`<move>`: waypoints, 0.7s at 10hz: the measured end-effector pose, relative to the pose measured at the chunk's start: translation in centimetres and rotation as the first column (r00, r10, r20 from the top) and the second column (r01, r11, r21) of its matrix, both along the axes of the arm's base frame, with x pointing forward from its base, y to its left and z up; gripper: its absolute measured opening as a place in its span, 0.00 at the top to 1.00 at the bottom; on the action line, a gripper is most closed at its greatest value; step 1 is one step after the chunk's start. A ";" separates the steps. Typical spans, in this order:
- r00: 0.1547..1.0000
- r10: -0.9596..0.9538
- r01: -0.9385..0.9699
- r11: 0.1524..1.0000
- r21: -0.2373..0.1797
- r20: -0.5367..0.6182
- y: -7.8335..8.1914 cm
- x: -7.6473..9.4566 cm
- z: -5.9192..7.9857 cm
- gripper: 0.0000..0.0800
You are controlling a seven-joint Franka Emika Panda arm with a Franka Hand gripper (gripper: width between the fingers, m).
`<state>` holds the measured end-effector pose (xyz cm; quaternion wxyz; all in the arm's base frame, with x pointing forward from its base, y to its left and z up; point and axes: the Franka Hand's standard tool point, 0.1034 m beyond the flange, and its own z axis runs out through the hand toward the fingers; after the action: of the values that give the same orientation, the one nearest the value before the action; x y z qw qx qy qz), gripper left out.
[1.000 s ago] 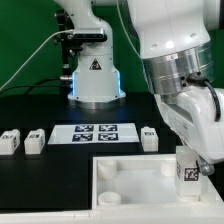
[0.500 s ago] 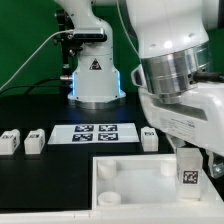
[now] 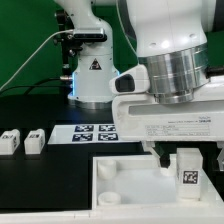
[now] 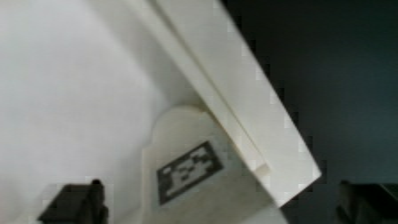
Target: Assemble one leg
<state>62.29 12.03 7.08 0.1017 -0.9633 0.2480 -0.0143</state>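
Observation:
The leg, a small white block with a black-and-white tag facing the camera, stands upright at the right corner of the large white tray. My gripper hangs straight above it. One dark finger shows just left of the leg. In the wrist view the leg stands by the tray's rim. My gripper straddles the leg there, with a gap on each side and the jaws apart. It is open.
Two more white legs lie on the black table at the exterior view's left. The marker board lies behind the tray. The robot base stands at the back.
The wrist has turned about its vertical axis, so the hand now faces the camera broadside. The leg has stayed in the tray's corner. A leg behind it is now hidden by the hand.

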 end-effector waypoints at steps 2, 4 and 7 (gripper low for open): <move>0.969 0.243 -0.242 0.969 -0.042 0.032 -0.1 0.0 0.1 0.19; 0.884 0.465 -0.457 0.881 -0.123 0.042 0.4 0.4 0.4 0.19; 0.926 0.375 -0.370 0.923 -0.103 0.036 0.3 0.4 0.3 0.44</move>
<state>62.66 12.37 7.43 0.0636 -0.9958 0.0566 -0.0329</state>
